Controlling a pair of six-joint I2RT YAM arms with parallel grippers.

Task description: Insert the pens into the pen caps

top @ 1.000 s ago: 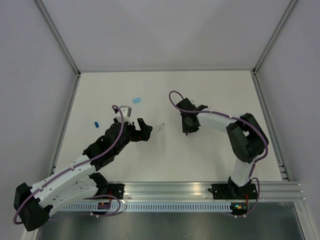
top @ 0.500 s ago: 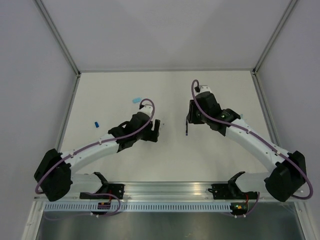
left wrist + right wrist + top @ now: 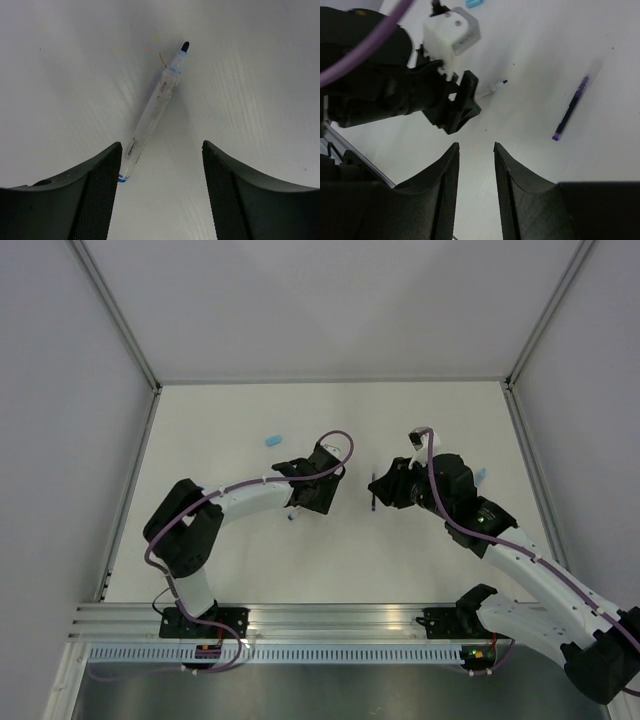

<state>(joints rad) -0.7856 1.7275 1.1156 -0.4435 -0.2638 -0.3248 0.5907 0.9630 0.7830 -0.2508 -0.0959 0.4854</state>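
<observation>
The matte white table point(image 3: 210, 410) carries everything. The left tool point(image 3: 161, 150) has its rough black fingers apart over a whitish, half-clear pen point(image 3: 152, 110). This pen lies diagonally, dark tip pointing away, rear end just beside one finger. The right tool point(image 3: 476, 150) is apart and empty. Near it a dark pen point(image 3: 570, 107) lies slanted. A light blue cap point(image 3: 474, 2) is cut off.

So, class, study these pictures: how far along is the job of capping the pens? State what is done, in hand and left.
Done: the dark pen wears a clear cap. In hand: the left claw stands open astride the whitish pen, which lies on the table. The right claw is open and empty. Left: the whitish pen, still to be capped; a light blue cap lies apart, untouched.
</observation>
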